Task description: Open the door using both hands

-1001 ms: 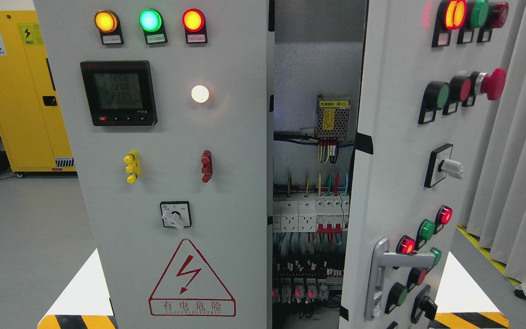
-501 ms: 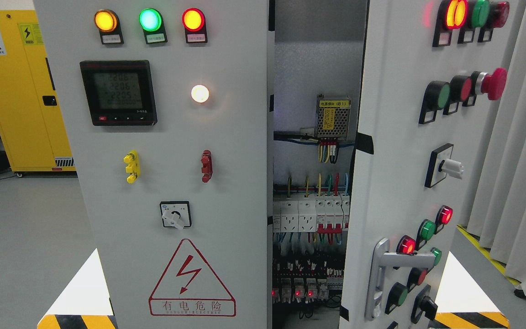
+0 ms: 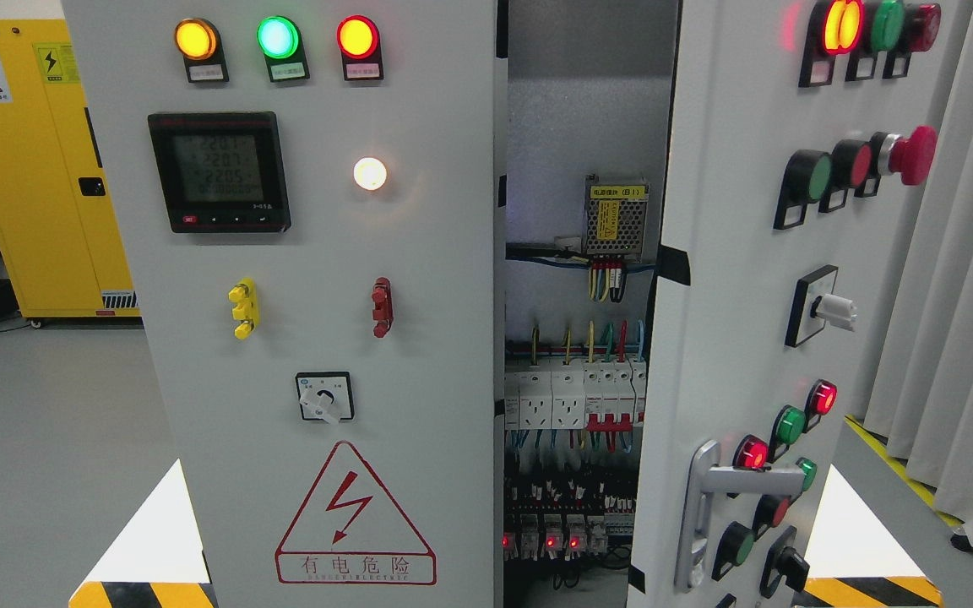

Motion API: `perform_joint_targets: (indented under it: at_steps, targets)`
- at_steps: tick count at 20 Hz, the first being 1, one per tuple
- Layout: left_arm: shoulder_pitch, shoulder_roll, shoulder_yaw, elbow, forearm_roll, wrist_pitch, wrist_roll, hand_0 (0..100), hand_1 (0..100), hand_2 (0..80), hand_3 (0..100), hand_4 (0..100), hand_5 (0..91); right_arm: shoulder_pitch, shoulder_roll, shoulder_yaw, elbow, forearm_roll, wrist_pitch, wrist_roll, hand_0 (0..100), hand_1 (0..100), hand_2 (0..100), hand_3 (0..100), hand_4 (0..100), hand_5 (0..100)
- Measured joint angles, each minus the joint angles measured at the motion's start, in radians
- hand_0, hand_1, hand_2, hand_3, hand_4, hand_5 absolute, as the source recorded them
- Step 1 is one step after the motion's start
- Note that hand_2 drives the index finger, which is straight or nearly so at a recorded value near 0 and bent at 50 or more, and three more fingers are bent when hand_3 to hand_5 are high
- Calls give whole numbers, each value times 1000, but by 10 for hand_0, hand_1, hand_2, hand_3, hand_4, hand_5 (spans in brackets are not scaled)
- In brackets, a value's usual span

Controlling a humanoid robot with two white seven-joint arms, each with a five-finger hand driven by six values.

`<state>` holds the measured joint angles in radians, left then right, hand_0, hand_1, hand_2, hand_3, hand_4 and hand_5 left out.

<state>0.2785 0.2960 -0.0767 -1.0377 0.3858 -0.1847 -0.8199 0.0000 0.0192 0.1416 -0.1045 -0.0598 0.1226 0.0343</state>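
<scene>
- Neither hand was in frame, so I couldn't tell whether the fingers were spread or closed. With no hand to reference, positions are given against the cabinet.
- Left panel (image 3: 419, 253) faced the camera flat.
- Right door (image 3: 731, 295) stood ajar, with its free edge swung out toward the camera. A gap between it and the left panel exposed the interior.
- Grey curtain (image 3: 959, 253) hung just beyond the right door.
- Yellow cabinet (image 3: 39, 169) stood well apart, behind the left panel.
- Breaker row (image 3: 571, 397) sat inside the gap, with a mesh-cased power supply (image 3: 616, 218) above it.
- Warning triangle (image 3: 355, 515) was low on the left panel.
- Digital meter (image 3: 219, 171) was lit, on the upper left panel.
- Silver handle (image 3: 706, 507) was low on the right door, near its free edge, with nothing touching it.
- Red mushroom button (image 3: 911, 154) stuck out of the upper right door.
</scene>
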Motion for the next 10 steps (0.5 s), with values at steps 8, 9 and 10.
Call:
perform_joint_targets:
  at_steps: [8, 9, 10]
  targets:
    - [-34, 141, 4, -302, 185, 101, -30, 120, 556, 0, 0, 0, 0, 0, -10, 0, 0, 0, 0, 0, 0, 500, 40, 0, 0, 0]
    - [-45, 157, 2, -332, 203, 113, -37, 120, 556, 0, 0, 0, 0, 0, -11, 0, 0, 0, 0, 0, 0, 500, 40, 0, 0, 0]
    - [-56, 173, 0, -361, 221, 124, -42, 120, 556, 0, 0, 0, 0, 0, -12, 0, 0, 0, 0, 0, 0, 500, 40, 0, 0, 0]
